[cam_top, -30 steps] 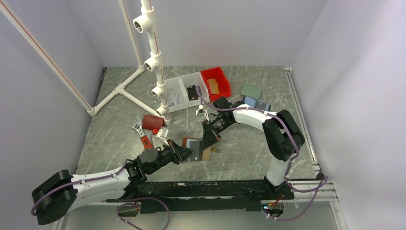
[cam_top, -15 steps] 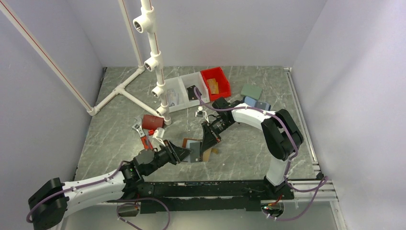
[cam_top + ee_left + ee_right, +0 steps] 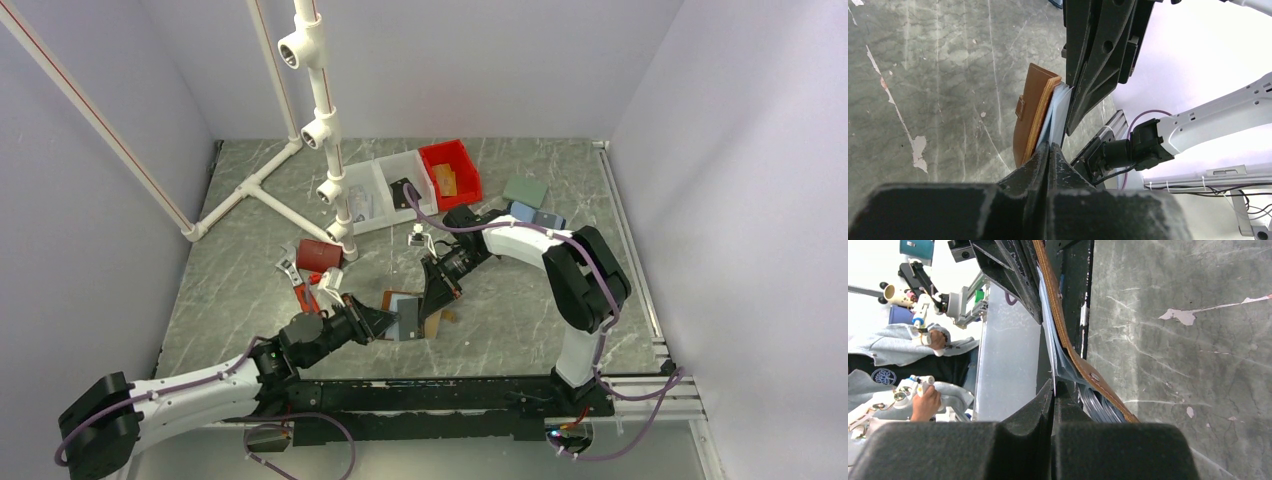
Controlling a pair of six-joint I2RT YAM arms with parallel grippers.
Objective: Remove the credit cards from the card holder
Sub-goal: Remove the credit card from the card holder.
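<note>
Jaws of both arms pinch the opened card holder.

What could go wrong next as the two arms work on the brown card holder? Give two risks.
1. The left gripper has its jaws shut on the pale inner panel of the card holder; pulling may just drag the whole holder along.
2. The right gripper clamps the same holder close by, and the leather bows between them; opposing pulls could crease it or knock the fingers together.
</note>
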